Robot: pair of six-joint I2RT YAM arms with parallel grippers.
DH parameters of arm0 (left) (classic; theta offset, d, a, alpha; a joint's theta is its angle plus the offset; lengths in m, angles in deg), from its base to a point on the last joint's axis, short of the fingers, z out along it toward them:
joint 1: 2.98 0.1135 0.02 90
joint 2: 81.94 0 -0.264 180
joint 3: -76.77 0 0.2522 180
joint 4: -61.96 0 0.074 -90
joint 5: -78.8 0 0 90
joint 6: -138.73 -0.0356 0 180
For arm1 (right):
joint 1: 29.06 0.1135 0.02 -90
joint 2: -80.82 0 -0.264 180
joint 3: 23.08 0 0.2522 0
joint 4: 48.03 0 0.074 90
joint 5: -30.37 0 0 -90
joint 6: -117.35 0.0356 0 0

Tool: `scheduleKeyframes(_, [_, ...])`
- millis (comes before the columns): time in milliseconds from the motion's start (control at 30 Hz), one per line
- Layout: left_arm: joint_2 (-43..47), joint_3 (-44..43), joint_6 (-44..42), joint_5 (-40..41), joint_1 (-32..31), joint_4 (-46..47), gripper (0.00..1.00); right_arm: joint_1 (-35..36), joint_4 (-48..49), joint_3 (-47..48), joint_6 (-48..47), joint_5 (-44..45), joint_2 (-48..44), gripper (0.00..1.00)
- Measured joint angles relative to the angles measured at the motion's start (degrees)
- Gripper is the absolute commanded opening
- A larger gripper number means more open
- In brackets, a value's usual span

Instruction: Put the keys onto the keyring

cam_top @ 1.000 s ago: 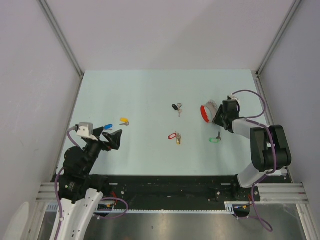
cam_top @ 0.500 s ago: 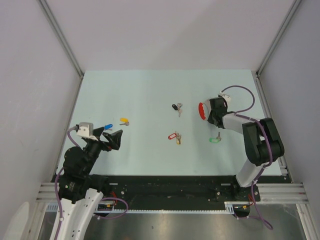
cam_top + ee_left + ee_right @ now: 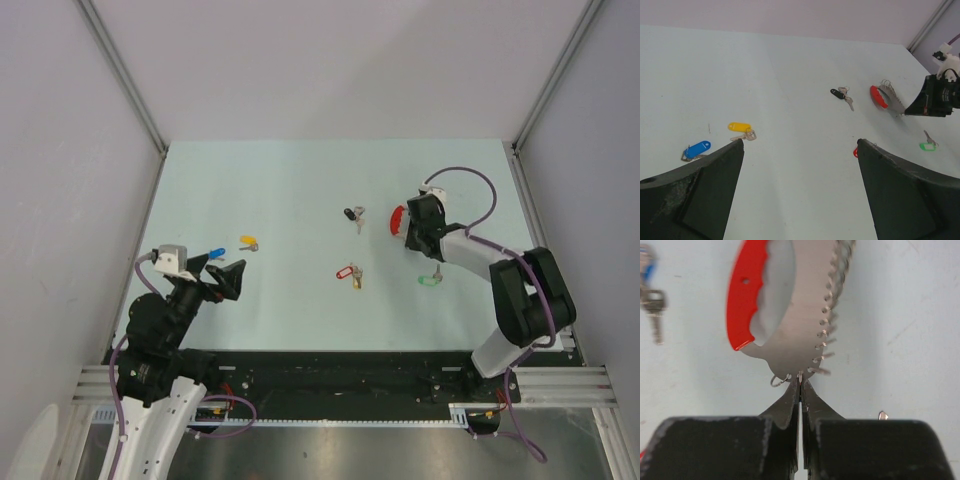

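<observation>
My right gripper (image 3: 410,228) is shut on the near edge of the keyring (image 3: 397,218), a red band with a grey scalloped metal part, and holds it right of the table's middle. In the right wrist view the pinched jaws (image 3: 800,383) meet the keyring's grey plate (image 3: 805,315), with a small loose ring beside them. Five keys lie on the table: black tag (image 3: 350,214), red tag (image 3: 345,272), green tag (image 3: 429,279), yellow tag (image 3: 248,241), blue tag (image 3: 216,253). My left gripper (image 3: 226,276) is open and empty, near the blue and yellow keys (image 3: 739,127).
The pale table (image 3: 300,180) is walled at the back and both sides, with metal posts in the corners. The left wrist view shows the blue tag (image 3: 697,149), the black-tagged key (image 3: 838,93), the keyring (image 3: 878,96) and the green tag (image 3: 926,146).
My right gripper has carried the keyring leftward, toward the black-tagged key. The left arm and the keys have not moved.
</observation>
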Motion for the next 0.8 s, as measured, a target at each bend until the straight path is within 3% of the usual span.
scheduleKeyframes(400, [-0.8, 0.0, 0.1, 0.0, 0.0, -0.3, 1.0, 9.6, -1.4, 0.9, -7.9, -6.3, -18.6, 0.0])
scheduleKeyframes(567, [-0.9, 0.0, 0.1, 0.0, 0.0, -0.3, 1.0, 16.5, -1.4, 5.1, -11.4, -8.9, -17.6, 0.0])
scheduleKeyframes(800, [-0.8, 0.0, 0.2, 0.2, 0.0, -0.7, 1.0, 25.1, 1.6, 18.1, -15.7, -12.0, -8.0, 0.0])
